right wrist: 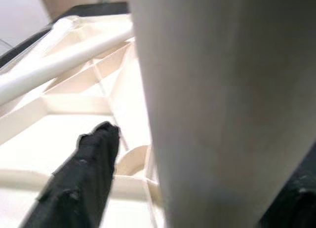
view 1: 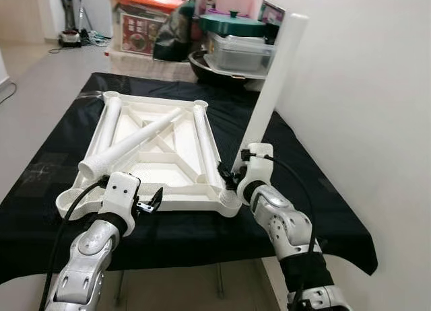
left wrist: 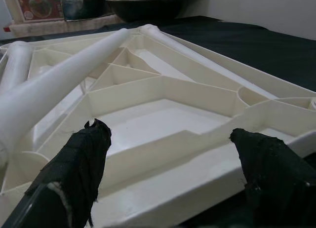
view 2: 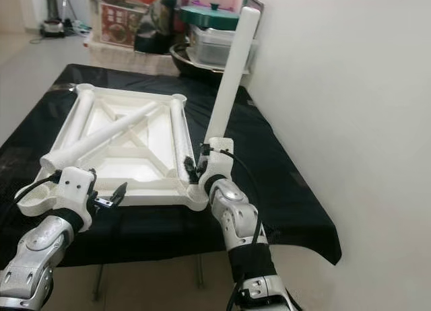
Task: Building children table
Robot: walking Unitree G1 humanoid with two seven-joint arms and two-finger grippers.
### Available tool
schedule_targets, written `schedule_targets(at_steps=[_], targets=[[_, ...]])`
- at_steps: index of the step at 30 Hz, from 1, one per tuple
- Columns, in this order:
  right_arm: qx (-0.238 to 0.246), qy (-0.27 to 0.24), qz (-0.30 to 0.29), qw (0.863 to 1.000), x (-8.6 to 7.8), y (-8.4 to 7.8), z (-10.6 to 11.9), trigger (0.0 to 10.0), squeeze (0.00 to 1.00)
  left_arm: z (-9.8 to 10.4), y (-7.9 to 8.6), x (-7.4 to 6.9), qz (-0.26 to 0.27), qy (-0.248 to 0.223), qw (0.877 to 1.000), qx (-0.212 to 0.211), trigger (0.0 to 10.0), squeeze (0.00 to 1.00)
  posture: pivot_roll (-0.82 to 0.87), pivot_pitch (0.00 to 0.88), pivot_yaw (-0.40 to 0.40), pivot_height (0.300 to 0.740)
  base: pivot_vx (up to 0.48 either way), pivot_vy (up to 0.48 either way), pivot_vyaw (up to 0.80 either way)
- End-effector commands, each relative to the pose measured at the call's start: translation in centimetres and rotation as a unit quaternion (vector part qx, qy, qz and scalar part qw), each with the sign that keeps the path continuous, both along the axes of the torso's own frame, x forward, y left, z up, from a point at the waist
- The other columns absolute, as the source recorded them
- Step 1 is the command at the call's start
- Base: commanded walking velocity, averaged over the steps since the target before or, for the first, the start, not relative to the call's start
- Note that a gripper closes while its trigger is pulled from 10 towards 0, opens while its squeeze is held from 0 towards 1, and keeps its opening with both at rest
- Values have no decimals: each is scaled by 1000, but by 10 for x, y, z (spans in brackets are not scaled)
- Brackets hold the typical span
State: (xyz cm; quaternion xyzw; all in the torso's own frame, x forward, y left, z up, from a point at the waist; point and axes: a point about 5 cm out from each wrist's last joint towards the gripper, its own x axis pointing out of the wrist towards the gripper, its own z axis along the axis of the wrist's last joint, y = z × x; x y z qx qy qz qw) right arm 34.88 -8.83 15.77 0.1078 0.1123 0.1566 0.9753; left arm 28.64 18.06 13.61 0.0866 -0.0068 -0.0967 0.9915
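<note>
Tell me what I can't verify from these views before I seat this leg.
- Corner socket under the upright table leg: head views, hidden behind the right hand.
- Right hand's far finger: right wrist view, behind the blurred leg.
- Tabletop near edge: left wrist view, cut off below the left hand.
- Box labels at the back: too small.

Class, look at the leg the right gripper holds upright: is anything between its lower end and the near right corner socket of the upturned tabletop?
Nothing visible blocks it. The right gripper holds the leg just above the corner socket of the tabletop. Three loose legs lie elsewhere on the tabletop, away from that corner.
</note>
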Motion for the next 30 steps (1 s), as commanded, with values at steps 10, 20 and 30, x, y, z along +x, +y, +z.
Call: schedule_targets(at_steps=[10,20,30], targets=[[47,-147,349,924,-28,13,48,10000,0,-1,-2,2,-5,1,1000,1,10000,0,161,0,-205,740,0,0,0],[21,-112,312,943,-14,23,25,0,0,-1,-1,1,-2,1,1000,2,10000,0,178,0,-212,740,0,0,0],[-21,21,-113,993,13,-38,-15,0,0,0,-1,0,-3,1,1000,1,10000,0,168,0,-202,740,0,0,0]])
